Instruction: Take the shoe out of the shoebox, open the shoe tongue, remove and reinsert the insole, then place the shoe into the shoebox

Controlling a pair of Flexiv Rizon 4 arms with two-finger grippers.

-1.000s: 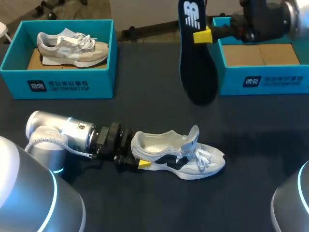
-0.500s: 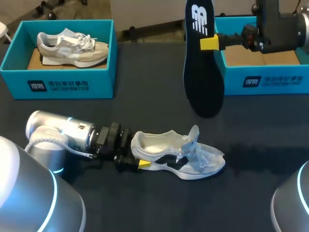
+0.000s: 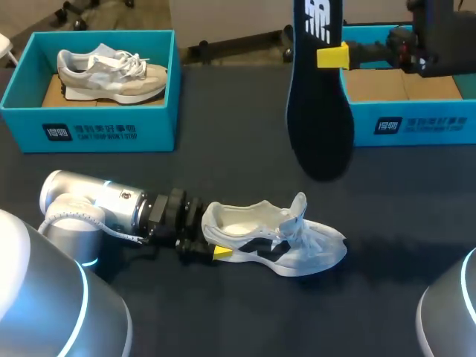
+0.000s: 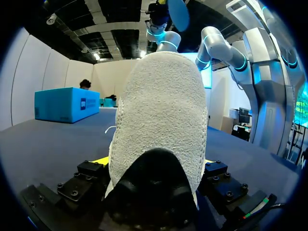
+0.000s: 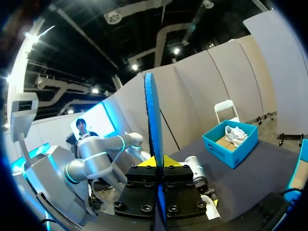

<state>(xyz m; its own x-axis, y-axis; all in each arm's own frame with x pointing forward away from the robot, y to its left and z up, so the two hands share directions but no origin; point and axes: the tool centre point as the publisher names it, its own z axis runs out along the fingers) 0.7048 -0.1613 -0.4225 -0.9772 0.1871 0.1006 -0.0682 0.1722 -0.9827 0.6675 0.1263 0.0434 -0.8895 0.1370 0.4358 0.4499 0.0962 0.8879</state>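
Note:
A white shoe (image 3: 275,242) with black side marks lies on the dark table, toe to the right, tongue raised, inside bare. My left gripper (image 3: 212,238) lies flat on the table and clasps its heel, one yellow tip showing on the near side. In the left wrist view the heel (image 4: 161,120) fills the gap between the fingers, touching both. My right gripper (image 3: 332,56) is shut on a dark insole (image 3: 320,111), which hangs upright in the air beside the right blue shoebox (image 3: 416,126). In the right wrist view the insole (image 5: 153,120) stands edge-on between the pressed fingers of the gripper (image 5: 158,163).
A second blue shoebox (image 3: 89,130) at the back left holds a beige shoe (image 3: 111,74). The right shoebox shows only its cardboard floor. Bare dark table lies between the boxes and the white shoe.
My right gripper has carried the insole to the right and a little higher. The left arm and the white shoe have not moved.

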